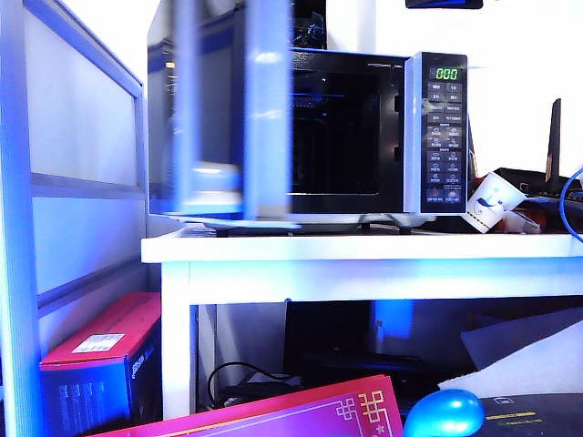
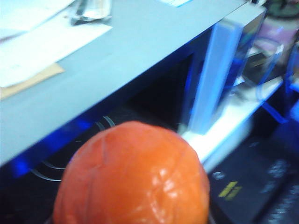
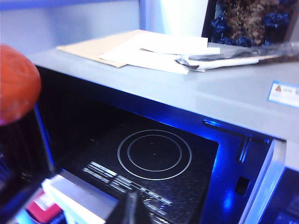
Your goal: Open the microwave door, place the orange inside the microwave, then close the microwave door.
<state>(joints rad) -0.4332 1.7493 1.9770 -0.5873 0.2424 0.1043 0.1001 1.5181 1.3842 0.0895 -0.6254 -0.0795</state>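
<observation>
Left end effector gripping orange (image 2: pixel 133 175) above open microwave (image 1: pixel 364 137) (cavity clear), right end effector closed.

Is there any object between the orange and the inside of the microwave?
Nothing visible. The microwave door is swung open, the cavity floor is bare, and the orange, at the left gripper, is just outside the opening.
</observation>
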